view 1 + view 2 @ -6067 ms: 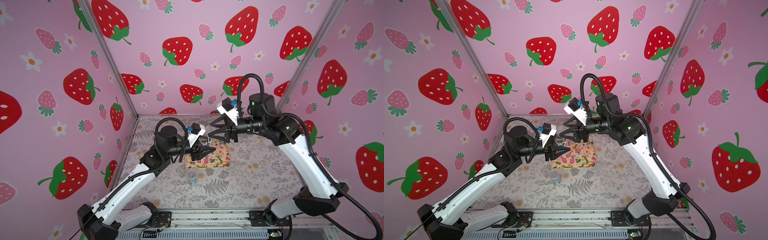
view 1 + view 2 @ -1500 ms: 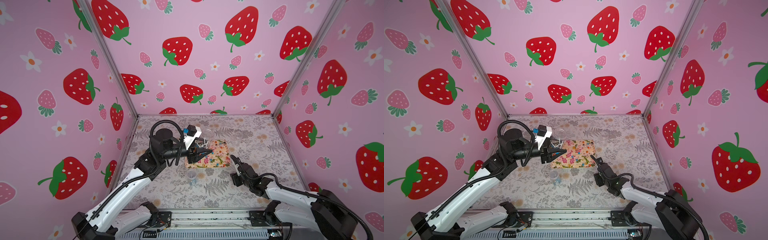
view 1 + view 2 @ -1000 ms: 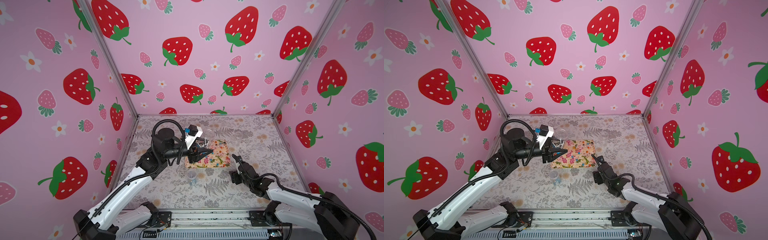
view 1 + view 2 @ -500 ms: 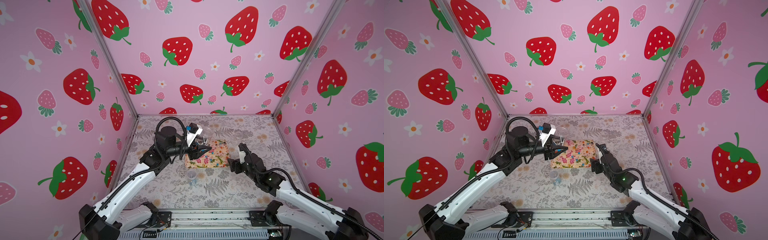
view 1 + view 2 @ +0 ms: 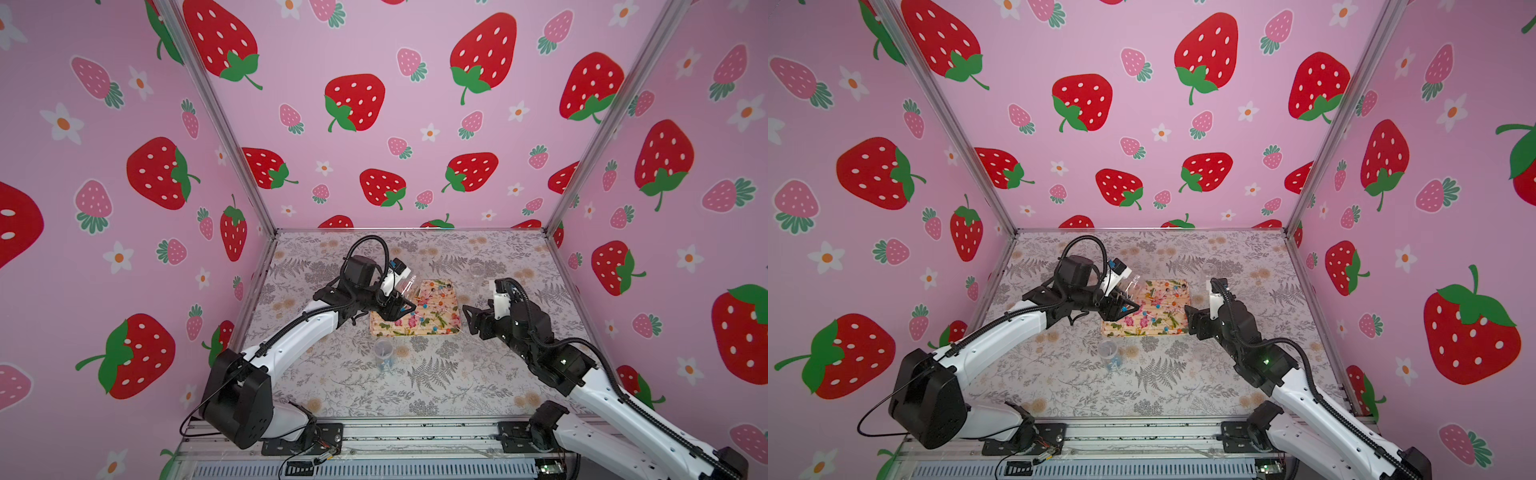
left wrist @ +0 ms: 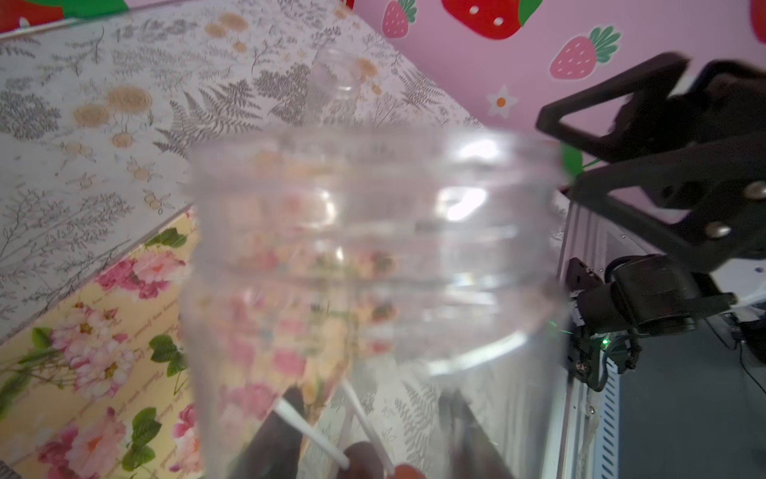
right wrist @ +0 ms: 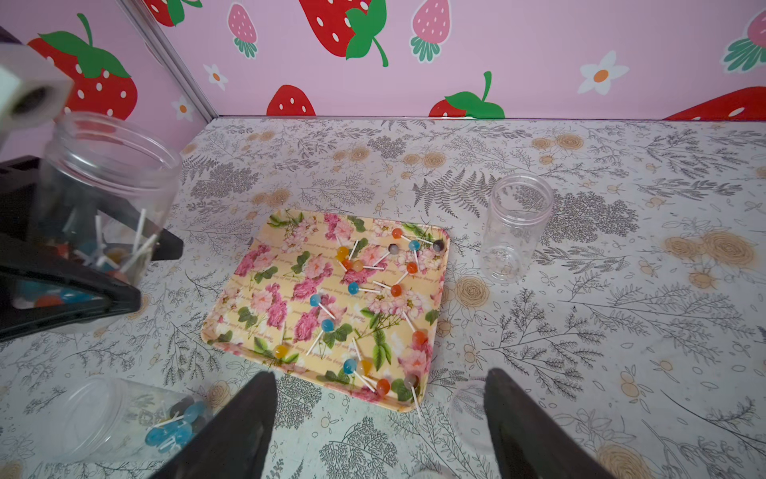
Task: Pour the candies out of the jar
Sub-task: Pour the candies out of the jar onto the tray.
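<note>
- Three clear jars in shot. The left end effector (image 5: pixel 404 306) is clamped on the held jar (image 7: pixel 107 186), jaws tight on its lower body.
- The held jar sits centre frame in both top views, raised off the table (image 5: pixel 332 374), over the left edge of the floral tray (image 5: pixel 384 328).
- Its long axis is roughly upright, leaning a bit, with the mouth up. The candies (image 7: pixel 103 259) are bunched at its bottom: blue and orange heads, white sticks.
- Key relation: in a top view the tray lies just right of the left end effector, so the mouth has to roll down toward frame right to spill onto it. My read is that this jar's pour is not yet done.
- Spilled candies (image 7: pixel 373 282) are already scattered across the tray.
- The right end effector (image 5: pixel 469 318) has its jaws wide apart and holds nothing. It is just right of the tray's lower right corner, so the left arm is the one on the job.
- The empty jar (image 7: pixel 518 232) stands upright on the table past the tray's upper right corner.
- The other jar (image 7: pixel 112 419) stands upright below the tray, with a few blue candies inside.
- Risk, a guess: the sticks jam at the neck.
</note>
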Controlling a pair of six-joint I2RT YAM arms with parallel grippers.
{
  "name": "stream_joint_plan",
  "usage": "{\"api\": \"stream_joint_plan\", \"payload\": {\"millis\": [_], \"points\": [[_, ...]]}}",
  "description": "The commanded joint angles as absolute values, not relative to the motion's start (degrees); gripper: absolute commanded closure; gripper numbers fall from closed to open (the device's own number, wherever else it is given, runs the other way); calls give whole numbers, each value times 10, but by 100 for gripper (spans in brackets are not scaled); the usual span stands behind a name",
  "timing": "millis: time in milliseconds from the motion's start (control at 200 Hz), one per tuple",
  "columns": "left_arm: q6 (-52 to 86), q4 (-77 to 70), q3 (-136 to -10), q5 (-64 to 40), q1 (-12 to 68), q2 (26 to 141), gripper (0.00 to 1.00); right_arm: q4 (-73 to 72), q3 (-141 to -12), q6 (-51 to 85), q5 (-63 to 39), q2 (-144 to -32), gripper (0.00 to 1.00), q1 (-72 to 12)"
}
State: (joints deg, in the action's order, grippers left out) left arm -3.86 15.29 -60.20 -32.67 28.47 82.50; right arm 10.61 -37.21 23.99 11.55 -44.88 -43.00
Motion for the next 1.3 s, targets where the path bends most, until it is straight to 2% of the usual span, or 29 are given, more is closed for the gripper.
{"api": "stream_joint_plan", "payload": {"millis": [0, 630, 855, 1296], "points": [[-66, 179, -641, -275, 281, 847, 61, 120, -391, 250, 110, -431, 19, -425], [-120, 256, -683, -130, 286, 954, 60, 182, -396, 246, 75, -378, 19, -425], [-126, 301, -704, -63, 297, 986, 55, 186, -395, 241, 72, -375, 18, -425], [-136, 356, -735, -12, 313, 1036, 55, 200, -391, 228, 39, -365, 18, -423]]}}
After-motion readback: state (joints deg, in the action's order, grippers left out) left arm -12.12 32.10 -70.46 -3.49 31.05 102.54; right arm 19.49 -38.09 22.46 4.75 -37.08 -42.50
